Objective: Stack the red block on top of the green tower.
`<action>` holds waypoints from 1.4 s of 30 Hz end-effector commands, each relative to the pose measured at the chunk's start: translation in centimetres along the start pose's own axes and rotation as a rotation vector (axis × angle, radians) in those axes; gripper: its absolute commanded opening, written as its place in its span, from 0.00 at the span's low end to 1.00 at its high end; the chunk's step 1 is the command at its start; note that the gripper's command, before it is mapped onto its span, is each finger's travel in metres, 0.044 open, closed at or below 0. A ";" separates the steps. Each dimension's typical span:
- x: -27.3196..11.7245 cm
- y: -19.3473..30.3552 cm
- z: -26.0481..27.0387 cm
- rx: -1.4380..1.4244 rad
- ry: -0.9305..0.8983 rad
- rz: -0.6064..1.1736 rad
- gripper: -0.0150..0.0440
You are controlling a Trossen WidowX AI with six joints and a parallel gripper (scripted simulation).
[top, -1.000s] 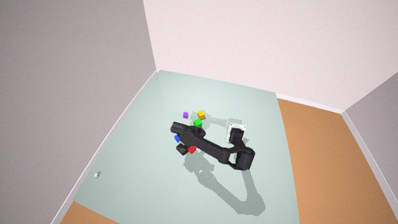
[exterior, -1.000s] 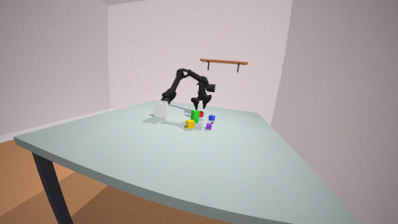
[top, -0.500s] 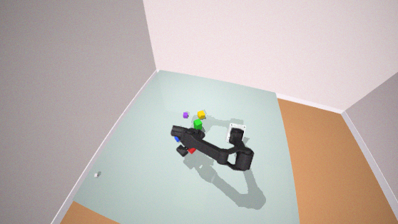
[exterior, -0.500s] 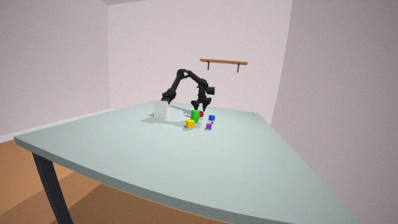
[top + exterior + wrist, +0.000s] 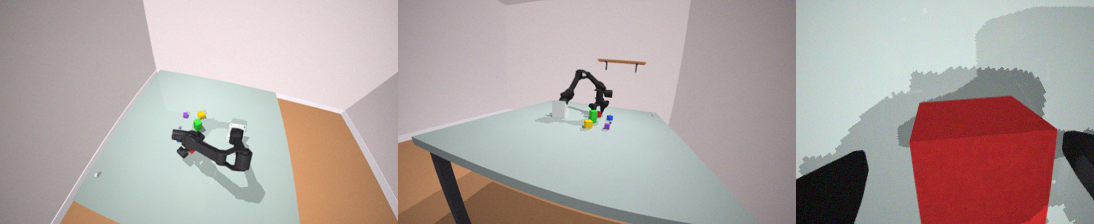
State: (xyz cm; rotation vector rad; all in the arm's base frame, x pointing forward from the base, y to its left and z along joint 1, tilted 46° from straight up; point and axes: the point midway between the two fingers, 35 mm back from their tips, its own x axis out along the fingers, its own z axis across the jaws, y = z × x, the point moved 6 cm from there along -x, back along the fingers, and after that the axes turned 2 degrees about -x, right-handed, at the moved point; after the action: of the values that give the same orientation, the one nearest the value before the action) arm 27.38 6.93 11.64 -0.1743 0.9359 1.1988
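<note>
Straddling the red block (image 5: 982, 172) on the table (image 5: 612, 171), at 7 o'clock of the green tower (image 5: 197, 125) from above, the gripper (image 5: 962, 176) stands wide, empty; block judged rigid, light, best pinched across opposite side faces.

Nothing here can be read: I see no text, label, brand, number or sign on anything in any of the views.
</note>
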 end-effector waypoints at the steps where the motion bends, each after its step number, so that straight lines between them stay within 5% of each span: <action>1: 0.5 0.1 -0.2 0.009 0.000 0.006 1.00; 16: 0.5 0.1 -0.2 0.009 0.000 0.006 1.00; 25: 0.5 0.1 -0.2 0.009 0.000 0.006 0.60; 33: 0.5 0.1 -0.2 0.009 0.000 0.006 0.51; 39: -1.2 0.0 -0.2 0.009 0.002 0.005 0.25; 42: -2.7 0.0 -0.2 0.009 0.002 0.005 0.25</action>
State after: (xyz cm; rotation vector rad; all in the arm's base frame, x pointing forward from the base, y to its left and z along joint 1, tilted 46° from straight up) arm 26.92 5.84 12.19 -0.1582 0.9621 1.2020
